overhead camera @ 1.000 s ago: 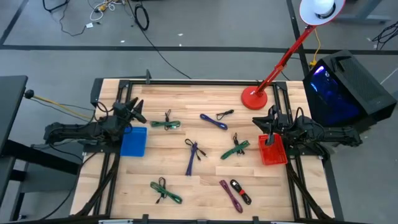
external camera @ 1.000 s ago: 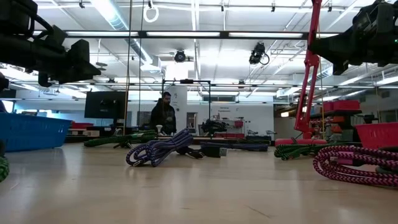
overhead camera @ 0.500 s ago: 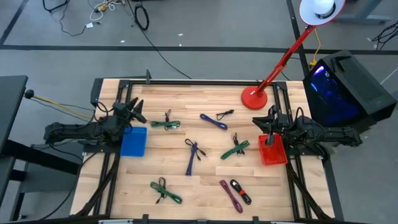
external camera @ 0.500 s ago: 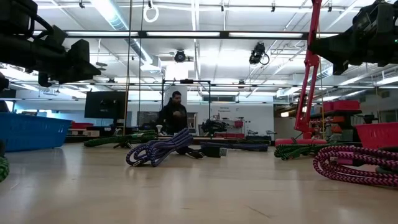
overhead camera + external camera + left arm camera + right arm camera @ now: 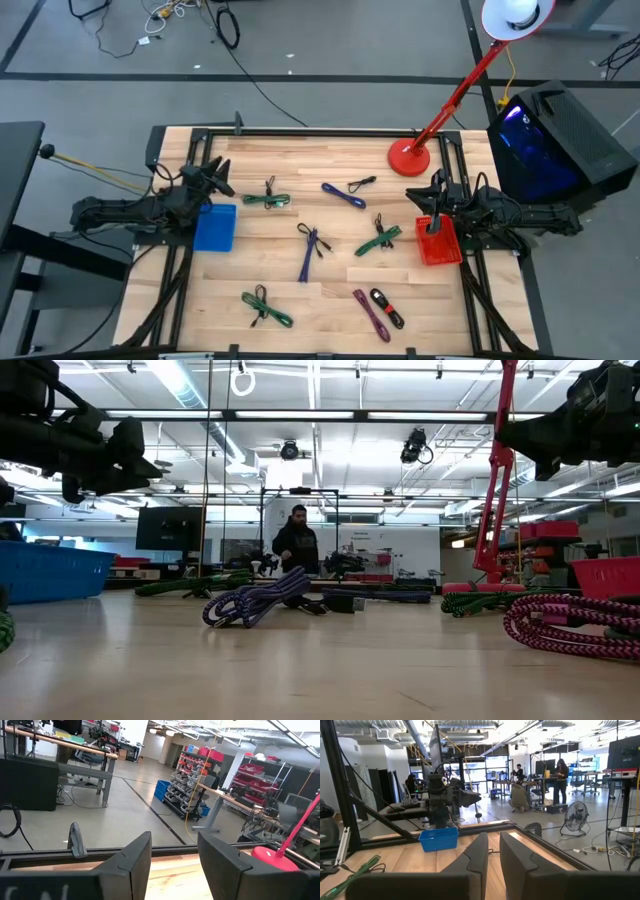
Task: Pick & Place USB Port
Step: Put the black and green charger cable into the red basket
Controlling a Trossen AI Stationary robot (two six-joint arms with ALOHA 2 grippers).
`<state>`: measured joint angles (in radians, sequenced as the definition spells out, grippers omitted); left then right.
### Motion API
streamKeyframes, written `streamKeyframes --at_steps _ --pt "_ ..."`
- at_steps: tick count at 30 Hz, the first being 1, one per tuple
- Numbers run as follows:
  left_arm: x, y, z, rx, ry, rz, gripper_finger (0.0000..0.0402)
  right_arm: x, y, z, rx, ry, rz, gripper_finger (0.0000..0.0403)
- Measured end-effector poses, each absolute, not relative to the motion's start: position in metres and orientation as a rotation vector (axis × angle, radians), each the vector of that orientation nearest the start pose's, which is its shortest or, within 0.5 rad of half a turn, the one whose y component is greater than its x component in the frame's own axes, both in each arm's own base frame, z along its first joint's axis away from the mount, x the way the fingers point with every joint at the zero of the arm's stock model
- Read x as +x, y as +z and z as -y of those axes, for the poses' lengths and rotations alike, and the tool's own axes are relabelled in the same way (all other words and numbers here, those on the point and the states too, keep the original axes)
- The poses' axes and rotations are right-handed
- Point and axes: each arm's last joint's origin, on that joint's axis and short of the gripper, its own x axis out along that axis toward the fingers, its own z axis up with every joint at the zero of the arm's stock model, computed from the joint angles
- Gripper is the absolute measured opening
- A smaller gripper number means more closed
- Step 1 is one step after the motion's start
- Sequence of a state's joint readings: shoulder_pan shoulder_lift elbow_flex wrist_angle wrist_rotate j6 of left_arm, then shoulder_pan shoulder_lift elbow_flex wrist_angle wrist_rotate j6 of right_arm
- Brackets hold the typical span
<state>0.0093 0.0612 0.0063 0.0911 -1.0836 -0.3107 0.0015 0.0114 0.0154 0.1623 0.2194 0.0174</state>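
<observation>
Several bundled cables lie loose on the wooden table: green ones (image 5: pixel 265 199) (image 5: pixel 378 240) (image 5: pixel 265 308), a blue one (image 5: pixel 345 193), a purple one (image 5: pixel 310 250) and a magenta one (image 5: pixel 372 312) beside a bundled black cable (image 5: pixel 387 306). My left gripper (image 5: pixel 215 178) hangs open and level over the blue basket (image 5: pixel 214 228) at the table's left side. My right gripper (image 5: pixel 437 190) hangs level over the red basket (image 5: pixel 437 240) at the right side. Only a narrow gap (image 5: pixel 493 855) shows between its fingers. Both grippers are empty and far from every cable.
A red desk lamp's base (image 5: pixel 410 158) stands at the far right of the table, its arm slanting up and out. A dark box with blue light (image 5: pixel 545 140) sits off the right edge. Black frame rails run along the table's sides. A person (image 5: pixel 297 545) stands far behind.
My left gripper has stayed where it was. In the room behind, the person has walked toward the low view's right. No cable has moved.
</observation>
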Motion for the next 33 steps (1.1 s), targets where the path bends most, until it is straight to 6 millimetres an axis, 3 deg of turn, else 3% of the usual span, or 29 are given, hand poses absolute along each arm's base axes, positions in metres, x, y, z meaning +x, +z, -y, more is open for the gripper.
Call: streamKeyframes --at_steps 11,18,23,29,33 --pt "0.088 0.171 -0.025 -0.313 0.956 0.202 0.0167 0.094 0.189 0.008 0.085 -0.269 0.232 0.0052" --pt "0.089 0.173 -0.024 -0.46 0.904 0.284 0.0167 0.091 0.2 0.008 0.222 -0.243 0.369 0.0052" --pt "0.093 0.177 -0.022 -0.339 0.774 0.235 0.0167 0.091 0.2 0.006 0.313 -0.153 0.371 0.0052" --pt "0.099 0.209 -0.025 -0.2 0.764 0.23 0.0167 0.098 0.195 0.004 0.401 -0.078 0.297 0.0052" --pt "0.113 0.229 -0.025 -0.172 0.705 0.166 0.0167 0.104 0.191 0.003 0.444 -0.073 0.25 0.0052"
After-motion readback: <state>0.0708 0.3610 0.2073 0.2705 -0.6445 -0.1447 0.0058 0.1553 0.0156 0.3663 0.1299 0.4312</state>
